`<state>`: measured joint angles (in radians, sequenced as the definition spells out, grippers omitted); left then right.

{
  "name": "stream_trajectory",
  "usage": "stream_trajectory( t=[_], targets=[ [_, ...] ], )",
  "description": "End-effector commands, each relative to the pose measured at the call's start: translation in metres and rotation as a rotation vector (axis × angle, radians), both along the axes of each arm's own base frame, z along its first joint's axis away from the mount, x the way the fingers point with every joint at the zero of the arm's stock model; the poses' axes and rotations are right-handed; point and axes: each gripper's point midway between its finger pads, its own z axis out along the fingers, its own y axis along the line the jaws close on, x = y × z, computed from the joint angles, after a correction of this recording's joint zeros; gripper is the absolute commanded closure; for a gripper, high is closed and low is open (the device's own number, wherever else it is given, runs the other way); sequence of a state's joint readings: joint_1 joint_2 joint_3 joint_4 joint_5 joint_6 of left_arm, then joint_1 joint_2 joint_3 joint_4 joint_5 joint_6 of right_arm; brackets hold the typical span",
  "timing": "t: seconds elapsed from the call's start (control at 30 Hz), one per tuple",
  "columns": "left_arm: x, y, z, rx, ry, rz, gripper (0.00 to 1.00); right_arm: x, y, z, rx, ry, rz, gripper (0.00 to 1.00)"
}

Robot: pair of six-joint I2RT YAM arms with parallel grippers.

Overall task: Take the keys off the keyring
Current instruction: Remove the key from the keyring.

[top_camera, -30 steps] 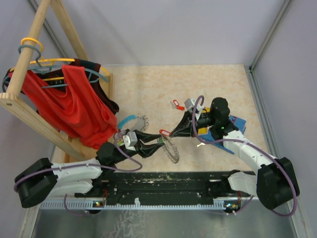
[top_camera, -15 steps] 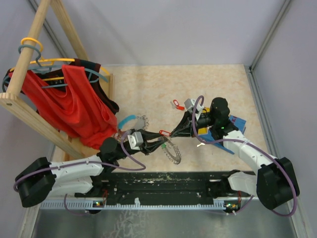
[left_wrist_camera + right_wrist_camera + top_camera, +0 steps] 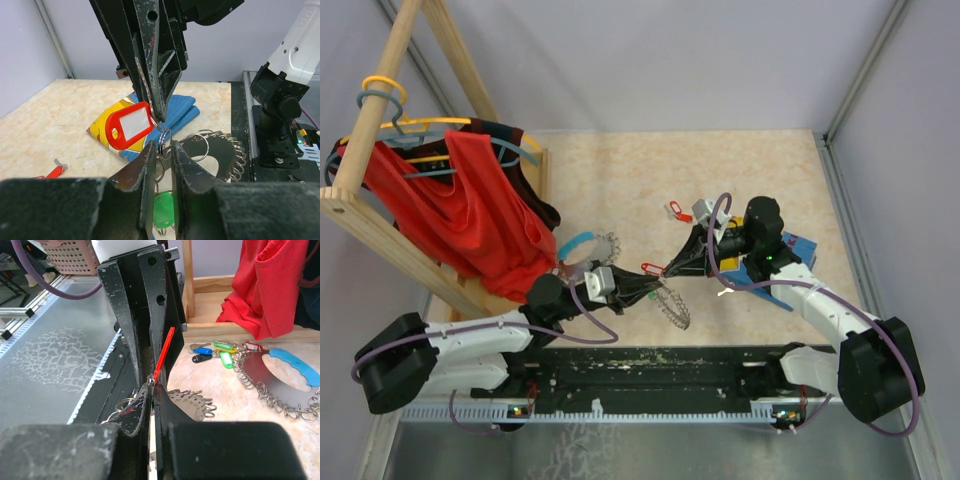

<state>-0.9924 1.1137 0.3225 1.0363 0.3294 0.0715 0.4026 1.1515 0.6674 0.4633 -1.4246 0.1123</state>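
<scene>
The pale tabletop (image 3: 720,170) carries a wooden rack (image 3: 377,100) hung with a red garment (image 3: 470,210) at the upper left of the overhead view. The two arms meet tip to tip near the centre. Just below their meeting point lies the keyring (image 3: 672,305), a grey disc fringed with silver loops.

The right hand (image 3: 152,387) is closed on the red-tagged key (image 3: 129,125), pinching it at its ring end. In the right wrist view the tag stands edge-on, rising from between the fingers.

The left hand (image 3: 163,150) comes from the lower left. Its fingers stand narrowly apart with a small silver loop (image 3: 165,141) between the tips; I cannot tell whether they actually clamp it.

That loop sits to the lower right of the red tag, whose long axis slopes from lower left to upper right in the left wrist view. A green tag (image 3: 162,210) hangs below. Both hands are equally near the link, so the next move likely depends on drawing them apart along their shared line.
</scene>
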Motion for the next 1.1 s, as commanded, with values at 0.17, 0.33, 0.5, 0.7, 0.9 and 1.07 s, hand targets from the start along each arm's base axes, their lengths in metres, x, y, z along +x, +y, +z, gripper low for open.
stream_trajectory(
  t=[0.17, 0.33, 0.5, 0.7, 0.9, 1.07],
  targets=[
    [-0.0017, -0.0056, 0.0121, -0.027, 0.004, -0.031, 0.76, -0.0014, -0.0018, 0.0165, 0.035, -0.092, 0.015, 1.00],
    [-0.0020, -0.0057, 0.0124, -0.029, 0.008, -0.032, 0.77, -0.0015, -0.0018, 0.0170, 0.036, -0.093, 0.015, 1.00],
    [-0.0013, -0.0049, 0.0141, -0.036, 0.012, -0.026, 0.77, -0.0014, -0.0018, 0.0168, 0.036, -0.094, 0.015, 1.00],
    [-0.0014, -0.0045, 0.0156, -0.041, 0.016, -0.026, 0.77, -0.0016, -0.0018, 0.0168, 0.035, -0.093, 0.015, 1.00],
    [-0.0010, -0.0039, 0.0173, -0.048, 0.019, -0.022, 0.77, -0.0013, -0.0017, 0.0161, 0.034, -0.092, 0.015, 1.00],
    [0.0003, -0.0026, 0.0183, -0.054, 0.024, -0.012, 0.76, -0.0011, -0.0017, 0.0160, 0.035, -0.094, 0.015, 1.00]
  ],
)
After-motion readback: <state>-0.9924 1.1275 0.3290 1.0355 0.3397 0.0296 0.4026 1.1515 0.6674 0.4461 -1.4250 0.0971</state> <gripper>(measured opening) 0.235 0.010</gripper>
